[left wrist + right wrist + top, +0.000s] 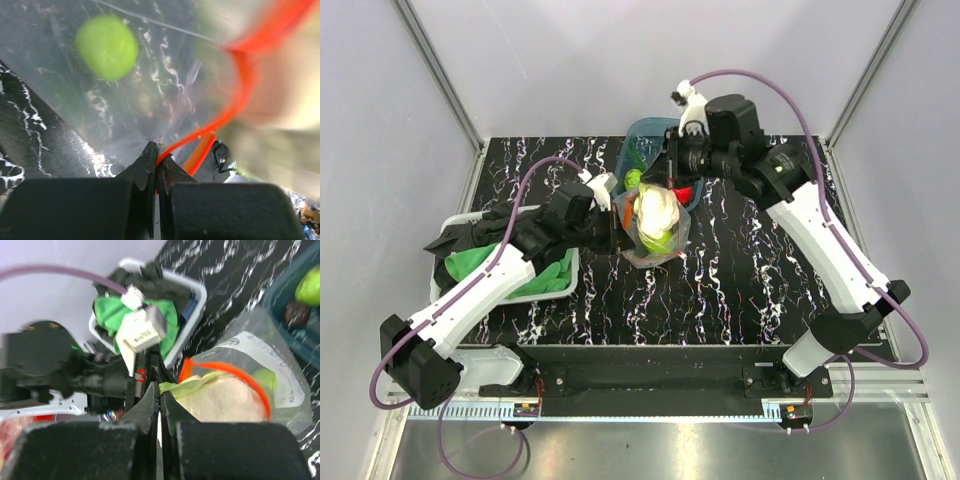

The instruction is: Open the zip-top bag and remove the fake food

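The clear zip-top bag (665, 245) is held up above the table's middle, its mouth open, with the orange-red zip strip (250, 385) forming a ring. A white-and-green cauliflower (655, 212) sticks out of the mouth. My left gripper (613, 228) is shut on the bag's left rim. In the left wrist view it (159, 152) pinches the zip strip (235, 107). My right gripper (667, 186) is above the bag's far end. In the right wrist view it (161, 389) is shut on the green leaf of the cauliflower (225, 400). A green round piece (106, 46) shows through the plastic.
A teal tub (642, 135) stands just behind the bag, holding a green piece (310, 284), a dark piece (296, 314) and a red piece (685, 192). A white bin (560, 285) with green cloth (485, 265) is at the left.
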